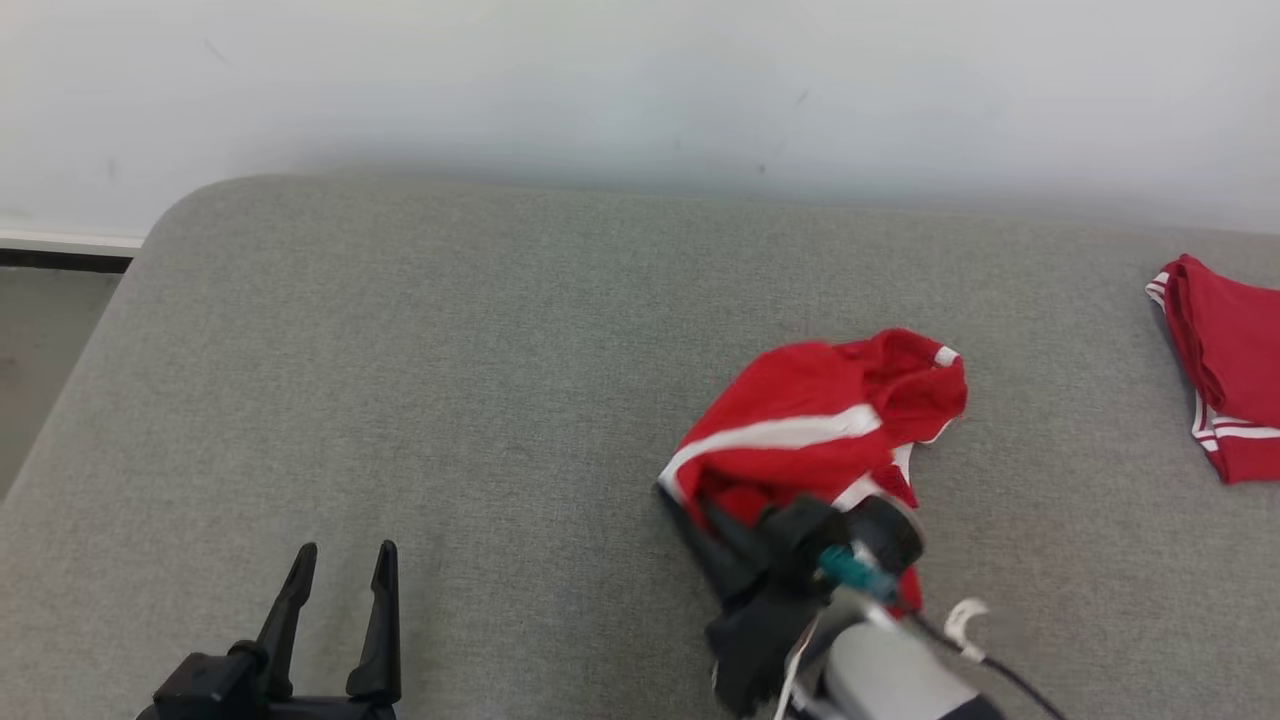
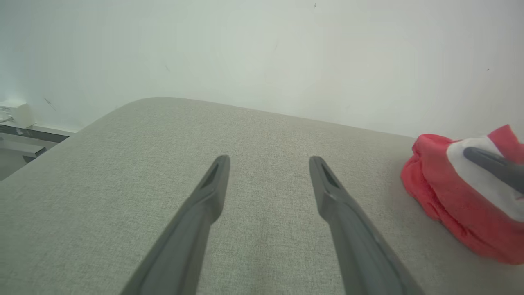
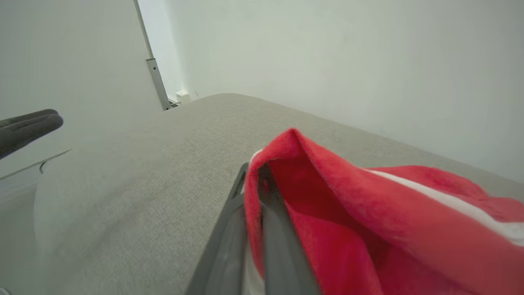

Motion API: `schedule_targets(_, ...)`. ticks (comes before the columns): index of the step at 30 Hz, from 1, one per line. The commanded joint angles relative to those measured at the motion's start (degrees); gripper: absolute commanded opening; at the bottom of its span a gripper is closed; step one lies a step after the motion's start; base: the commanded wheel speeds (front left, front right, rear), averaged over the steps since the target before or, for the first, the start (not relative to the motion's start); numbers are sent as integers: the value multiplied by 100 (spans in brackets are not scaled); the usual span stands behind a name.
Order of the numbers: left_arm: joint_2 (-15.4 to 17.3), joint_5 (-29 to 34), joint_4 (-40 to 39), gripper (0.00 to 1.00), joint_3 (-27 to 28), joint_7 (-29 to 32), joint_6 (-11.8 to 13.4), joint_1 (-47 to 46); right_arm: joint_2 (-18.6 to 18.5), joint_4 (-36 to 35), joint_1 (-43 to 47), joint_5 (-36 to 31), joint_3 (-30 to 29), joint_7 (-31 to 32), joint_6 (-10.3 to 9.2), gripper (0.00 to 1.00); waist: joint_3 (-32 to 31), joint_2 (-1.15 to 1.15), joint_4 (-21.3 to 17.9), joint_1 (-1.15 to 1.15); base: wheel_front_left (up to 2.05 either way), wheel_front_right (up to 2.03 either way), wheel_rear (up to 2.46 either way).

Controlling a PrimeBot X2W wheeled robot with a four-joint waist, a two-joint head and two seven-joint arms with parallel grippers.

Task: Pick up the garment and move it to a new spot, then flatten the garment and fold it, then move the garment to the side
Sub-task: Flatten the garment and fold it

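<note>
- Two grippers work over a grey fabric-covered cushion (image 1: 450, 350); the right gripper (image 1: 672, 500) has its long dark fingers pressed together on the near-left edge of the red garment (image 1: 810, 420), a fold of cloth pinched between them.
- From the right wrist view, the right gripper (image 3: 251, 174) grips the cloth close to its fingertips, and the red garment (image 3: 368, 213) rises in a ridge just beyond the pinch, a white stripe running across it.
- Bunched and crumpled, the garment lies right of the cushion's middle, stretching away from the right gripper toward the wall.
- Well apart to the left, the left gripper (image 1: 346, 552) sits near the front edge with its fingers spread wide and nothing between them.
- Seen from the left wrist, the left gripper (image 2: 270, 160) points over bare cushion, with the red garment (image 2: 442, 192) off to its right.
- At the far right edge lies a second red piece of clothing (image 1: 1230, 370) with white trim.
- Behind the cushion stands a plain white wall (image 1: 600, 80); grey floor (image 1: 40, 340) shows past the rounded left corner.
</note>
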Motion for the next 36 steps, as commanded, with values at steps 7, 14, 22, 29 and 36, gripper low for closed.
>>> schedule_targets(7,-14,-15,34,100,19,-1,9,99,106,293,321,182,1550,178,-17,0,4,-1,136,0,0,0,0)
schedule_targets(14,-40,-29,46,100,113,-1,9,155,158,694,386,630,1923,81,-17,100,2,-1,94,0,0,0,0)
schedule_targets(22,-49,-2,67,100,222,0,9,160,-14,534,399,596,1374,-100,-17,100,-100,-1,-231,0,0,0,0)
schedule_targets(29,-53,83,-32,100,302,0,9,215,-442,-511,1002,250,391,-102,-17,100,-151,-1,-553,0,0,0,0)
schedule_targets(36,-26,102,-71,100,418,0,9,179,-609,-1456,1969,-126,-422,-103,-17,100,-154,-1,-781,0,0,0,0)
